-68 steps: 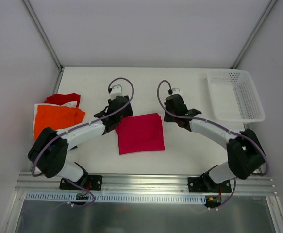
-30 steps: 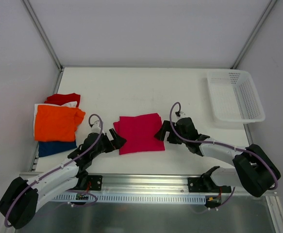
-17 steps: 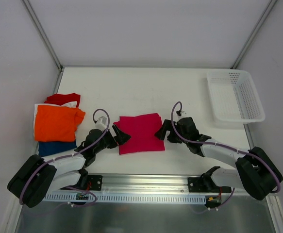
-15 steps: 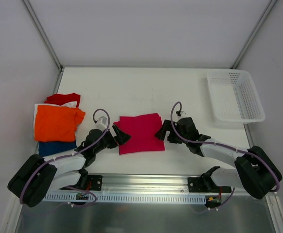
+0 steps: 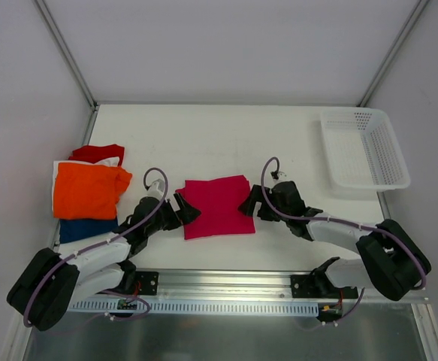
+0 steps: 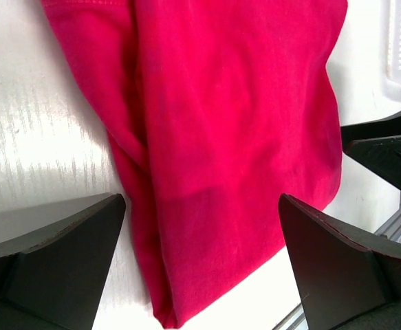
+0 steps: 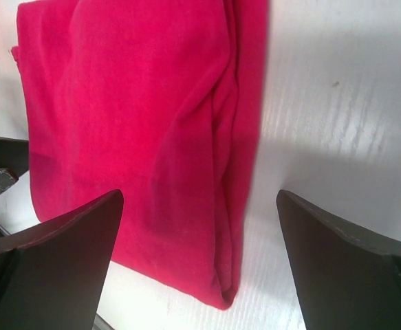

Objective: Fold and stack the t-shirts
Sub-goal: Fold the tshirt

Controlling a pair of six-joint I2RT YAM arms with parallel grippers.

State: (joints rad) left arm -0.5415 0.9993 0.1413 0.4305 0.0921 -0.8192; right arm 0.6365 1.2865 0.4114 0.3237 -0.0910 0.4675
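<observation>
The magenta-pink t-shirt (image 5: 217, 207) lies folded flat on the bench (image 5: 226, 135), so the step in hand looks like picking it up to carry it to the pile. The left claw (image 5: 182, 210) sits low at the shirt's left edge and the right claw (image 5: 249, 204) at its right edge. The shirt lies between them.

Both are spread wide and hold nothing. In the wrist views the cloth's edge runs between the fingers of the left claw (image 6: 201, 199) and of the right claw (image 7: 200, 196). I cannot tell whether they touch it.

The next move calls for pinching every layer at each edge and lifting evenly, so the fold keeps.

Outward of the left claw, the orange t-shirt (image 5: 89, 190) tops the pile.
</observation>
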